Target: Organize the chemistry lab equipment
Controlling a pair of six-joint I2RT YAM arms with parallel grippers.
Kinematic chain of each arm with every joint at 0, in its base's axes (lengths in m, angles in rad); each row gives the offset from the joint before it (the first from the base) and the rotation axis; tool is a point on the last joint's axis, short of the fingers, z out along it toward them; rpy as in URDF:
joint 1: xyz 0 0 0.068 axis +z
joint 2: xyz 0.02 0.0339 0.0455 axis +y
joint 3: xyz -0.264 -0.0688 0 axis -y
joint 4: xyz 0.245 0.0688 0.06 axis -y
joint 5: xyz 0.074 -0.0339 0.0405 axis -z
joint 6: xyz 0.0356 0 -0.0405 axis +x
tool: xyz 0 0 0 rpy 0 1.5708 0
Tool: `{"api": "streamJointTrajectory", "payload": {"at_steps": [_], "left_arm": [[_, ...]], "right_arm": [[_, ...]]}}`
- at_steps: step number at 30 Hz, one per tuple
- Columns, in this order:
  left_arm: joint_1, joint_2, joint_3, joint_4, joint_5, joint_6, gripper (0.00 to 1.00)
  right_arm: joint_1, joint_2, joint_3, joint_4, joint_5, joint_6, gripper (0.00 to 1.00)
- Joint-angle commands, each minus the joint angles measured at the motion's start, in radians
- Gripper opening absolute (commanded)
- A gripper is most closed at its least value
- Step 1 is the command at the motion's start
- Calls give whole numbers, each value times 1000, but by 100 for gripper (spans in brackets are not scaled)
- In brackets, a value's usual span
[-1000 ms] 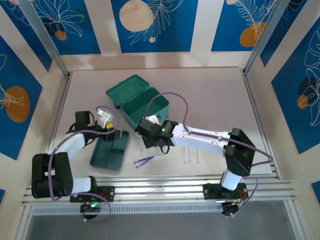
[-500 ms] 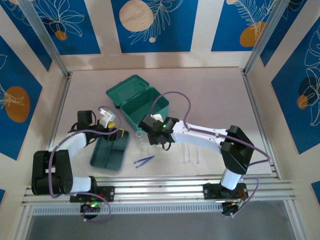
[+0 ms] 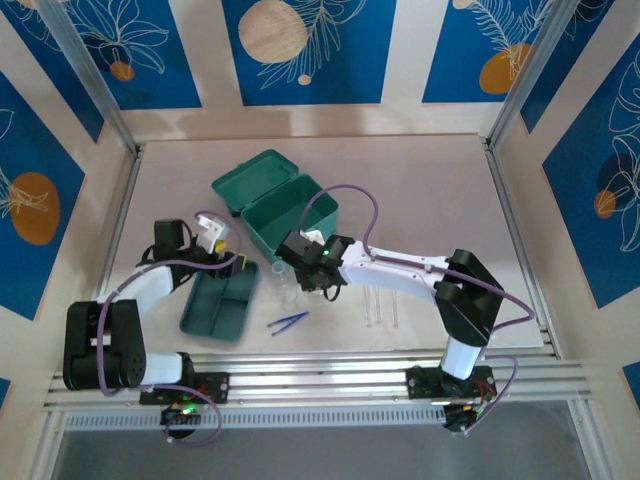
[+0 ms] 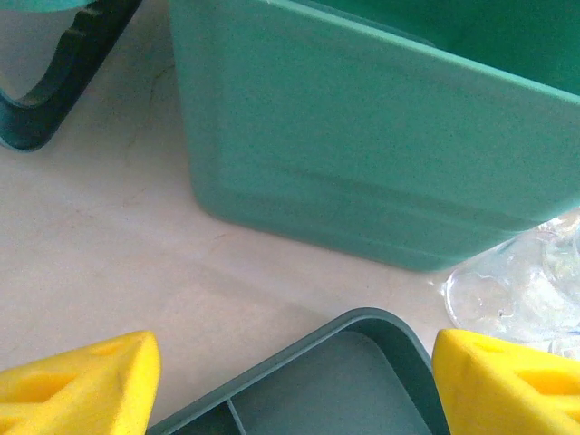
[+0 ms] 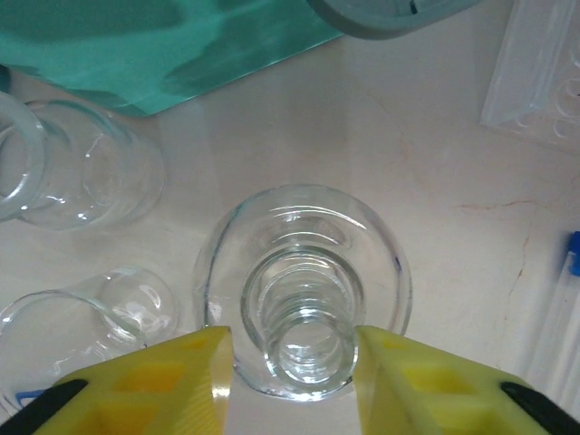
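Observation:
A clear glass flask [image 5: 304, 281] stands upright on the table, seen from above. My right gripper [image 5: 292, 362] straddles its neck: the right finger touches the rim and a narrow gap shows at the left finger, so it is open. In the top view that gripper [image 3: 300, 277] is just in front of the teal hinged case [image 3: 275, 205], whose lid is open. My left gripper [image 4: 294, 390] is open over the far corner of the dark-green divided tray [image 4: 362, 319]. Blue tweezers [image 3: 288, 322] and thin clear tubes [image 3: 380, 308] lie near the front.
A clear beaker [image 5: 91, 163] and a smaller glass piece [image 5: 91, 317] stand left of the flask. A blue-capped tube [image 5: 571, 272] lies to its right. The case wall [image 4: 362, 154] rises just beyond the tray. Metal rails [image 3: 320, 380] run along the near edge.
My right gripper has hardly moved sideways over the glassware and its jaws have narrowed around the flask's neck. The left arm has stayed put.

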Motion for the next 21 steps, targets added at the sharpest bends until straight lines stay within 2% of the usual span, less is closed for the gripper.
{"api": "streamJointTrajectory", "payload": {"at_steps": [1, 5, 14, 21], "left_arm": [[-8, -10, -13, 12, -3, -9, 79], [-8, -14, -16, 13, -3, -6, 78], [-8, -17, -21, 15, 2, -3, 79], [-8, -20, -24, 19, 3, -4, 79]], "right_arm": [[-4, 30, 24, -27, 0, 7, 36], [-1, 45, 32, -28, -3, 2, 36], [3, 61, 48, -43, 14, 7, 26], [2, 60, 63, -59, 26, 7, 22]]}}
